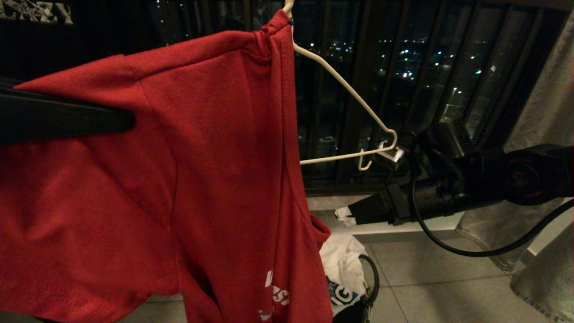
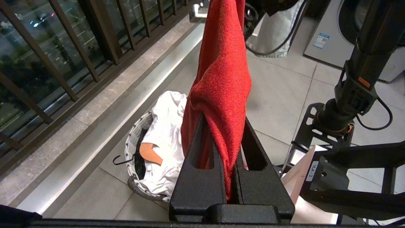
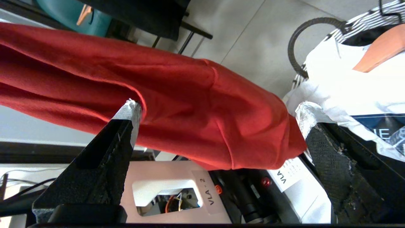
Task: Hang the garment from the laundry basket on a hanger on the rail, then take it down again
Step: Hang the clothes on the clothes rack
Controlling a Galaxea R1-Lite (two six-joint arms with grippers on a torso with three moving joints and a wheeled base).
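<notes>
your red t-shirt with white lettering (image 1: 188, 179) hangs bunched by its collar at the neck of the thin white wire hanger (image 1: 354, 98), covering the hanger's left half and leaving its right arm and small end hook bare against the dark balcony railing bars (image 1: 448, 67). look at your left gripper (image 2: 221, 133): its two black fingers are pressed together with a fold of the red cloth clamped between them, and in the head view that arm enters from the left edge as a dark shape across the shirt's sleeve. your right gripper (image 3: 218, 110) stands wide apart, its taped fingertips (image 3: 131, 109) on either side of a hanging roll of the red fabric; whether they touch the cloth you cannot tell. in the head view it sits low on the right, just below the hanger's bare end. beneath the shirt, on the grey tiled floor (image 1: 448, 287), is the small round laundry basket with a white woven rim and black loop handles (image 2: 133, 142), holding a white t-shirt with a blue graphic (image 1: 343, 273) and a thick wooden hanger (image 2: 150, 152).
</notes>
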